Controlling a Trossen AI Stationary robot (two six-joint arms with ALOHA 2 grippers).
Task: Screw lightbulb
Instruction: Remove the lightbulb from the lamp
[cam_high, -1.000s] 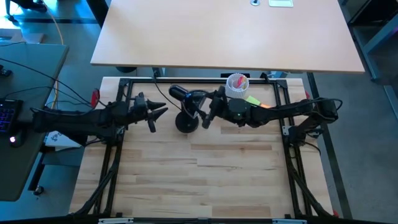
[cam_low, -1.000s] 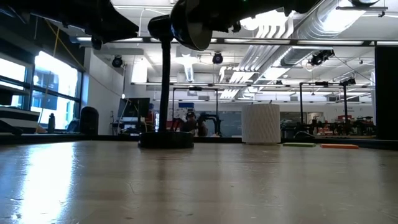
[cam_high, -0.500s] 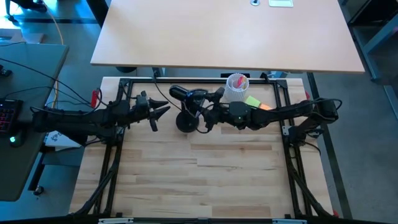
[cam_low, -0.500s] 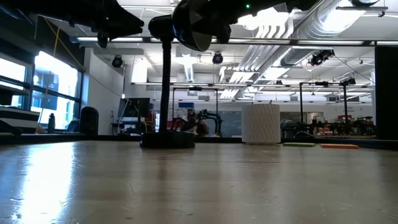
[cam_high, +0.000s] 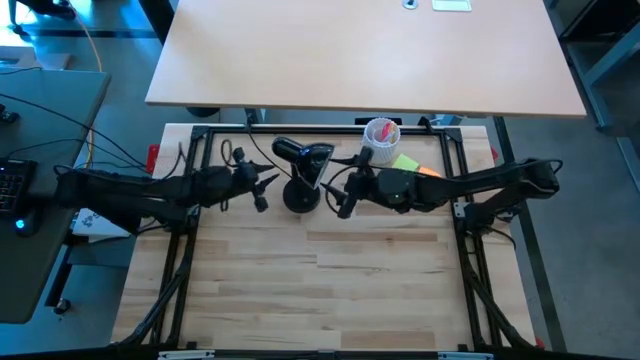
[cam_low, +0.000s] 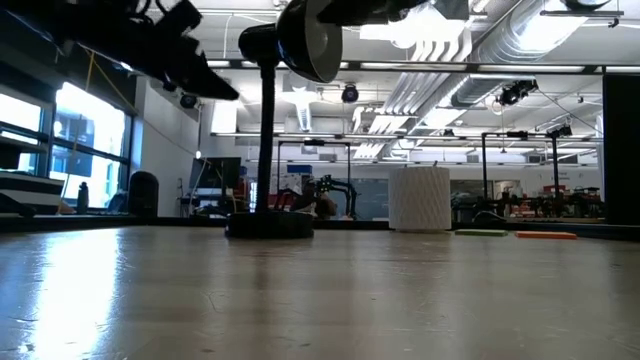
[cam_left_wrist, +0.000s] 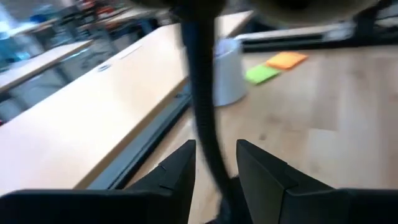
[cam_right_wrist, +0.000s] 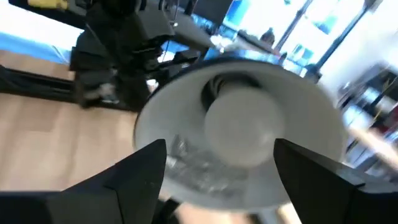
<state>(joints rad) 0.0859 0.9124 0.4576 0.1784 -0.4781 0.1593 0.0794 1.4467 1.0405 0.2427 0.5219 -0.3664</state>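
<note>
The black desk lamp (cam_high: 300, 178) stands on its round base (cam_low: 268, 226) at the table's far middle. Its cone shade (cam_low: 310, 40) faces my right gripper. The white lightbulb (cam_right_wrist: 239, 124) sits in the middle of the shade's white inside (cam_right_wrist: 180, 118). My right gripper (cam_high: 345, 196) is open and empty, a little in front of the shade; in its wrist view (cam_right_wrist: 219, 144) the fingers frame the bulb without touching it. My left gripper (cam_high: 264, 186) is open to the left of the lamp. In its wrist view (cam_left_wrist: 214, 144) the lamp's stem (cam_left_wrist: 204, 106) shows in the gap ahead of the fingers.
A white ribbed cup (cam_high: 380, 135) stands right of the lamp at the far edge, with a green note (cam_high: 406, 161) and an orange note (cam_high: 428, 170) beside it. A dark metal frame (cam_high: 200, 140) runs round the table. The near half is bare wood (cam_high: 320, 280).
My left gripper has gone toward the table's right edge, closer to the lamp's stem, and has dropped lower. My right gripper has drawn back from the shade toward the table's near edge. The lamp has stayed in place.
</note>
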